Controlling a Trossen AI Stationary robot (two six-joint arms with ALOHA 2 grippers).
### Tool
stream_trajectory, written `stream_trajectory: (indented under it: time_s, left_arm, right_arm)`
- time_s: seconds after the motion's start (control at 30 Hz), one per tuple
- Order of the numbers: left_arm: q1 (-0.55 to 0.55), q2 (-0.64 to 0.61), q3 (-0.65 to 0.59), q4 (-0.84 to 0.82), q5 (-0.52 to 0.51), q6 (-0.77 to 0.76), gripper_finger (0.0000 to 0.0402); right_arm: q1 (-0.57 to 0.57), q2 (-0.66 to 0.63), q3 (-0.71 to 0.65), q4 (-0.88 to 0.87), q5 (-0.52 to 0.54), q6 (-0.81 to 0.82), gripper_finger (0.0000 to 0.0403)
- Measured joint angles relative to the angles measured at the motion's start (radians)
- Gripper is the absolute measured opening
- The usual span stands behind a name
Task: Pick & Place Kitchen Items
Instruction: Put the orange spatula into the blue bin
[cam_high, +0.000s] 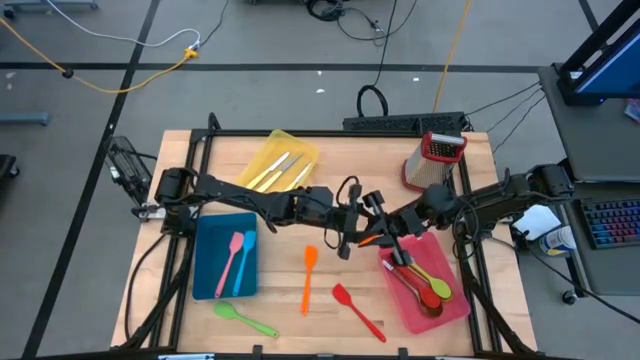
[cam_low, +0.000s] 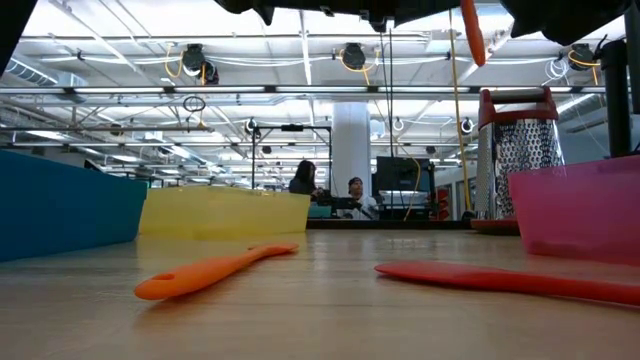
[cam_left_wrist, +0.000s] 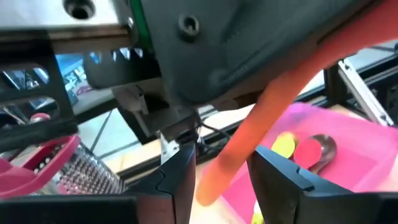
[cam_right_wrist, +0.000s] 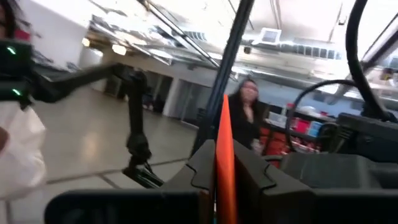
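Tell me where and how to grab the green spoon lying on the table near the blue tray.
Grip the green spoon across the middle of its slim handle, coming straight down from above. It lies flat on the bare table, clear of the blue tray, so the fingers should straddle the handle crosswise, probably with the nearer left gripper.

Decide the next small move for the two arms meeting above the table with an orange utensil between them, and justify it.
Probably the left end effector should secure a firm grip on the held orange utensil before anything else moves. The right end effector is clamped on it in mid-air, the left one sits around the same handle, and the pink tray lies just beyond.
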Motion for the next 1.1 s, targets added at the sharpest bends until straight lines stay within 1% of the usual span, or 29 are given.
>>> stream_trajectory:
  time_s: [0.07, 0.13, 0.23, 0.33, 0.57, 0.67, 0.77, 0.9, 0.97, 1.1]
  left_arm:
    - [0.000, 0.000, 0.000, -0.007, -0.013, 0.003, 0.0151]
    - [0.000, 0.000, 0.000, -0.008, -0.035, 0.003, 0.0152]
    - [-0.001, 0.000, 0.000, -0.008, -0.053, 0.003, 0.0143]
    - [-0.001, 0.000, 0.000, -0.008, -0.053, -0.005, 0.0120]
    - [-0.002, 0.000, 0.000, -0.040, -0.061, -0.020, 0.0049]
    - [-0.004, -0.001, 0.000, -0.044, -0.066, -0.019, 0.0029]
    - [-0.004, -0.002, 0.000, -0.044, -0.071, -0.019, 0.0026]
    - [-0.007, -0.002, 0.000, -0.044, -0.080, -0.024, 0.0042]
    - [-0.007, -0.002, 0.000, -0.046, -0.084, -0.028, 0.0042]
    - [-0.008, -0.002, 0.000, -0.057, -0.084, -0.048, 0.0029]
  right_arm:
    - [0.001, 0.000, 0.000, -0.007, 0.027, -0.022, 0.0020]
    - [0.001, 0.000, 0.000, -0.009, 0.028, -0.043, 0.0020]
    - [0.001, 0.000, 0.000, -0.012, 0.030, -0.063, 0.0020]
    - [0.001, 0.000, 0.000, -0.014, 0.054, -0.055, 0.0020]
    - [0.000, 0.000, 0.000, -0.027, 0.056, 0.009, 0.0020]
    - [0.000, -0.002, 0.000, -0.026, 0.055, 0.028, 0.0020]
    - [0.000, -0.002, 0.000, -0.025, 0.054, 0.051, 0.0020]
    - [0.000, -0.002, 0.000, -0.025, 0.052, 0.072, 0.0020]
    - [0.000, -0.002, 0.000, -0.027, 0.050, 0.073, 0.0024]
    - [0.000, -0.002, 0.000, -0.028, 0.047, 0.074, 0.0053]
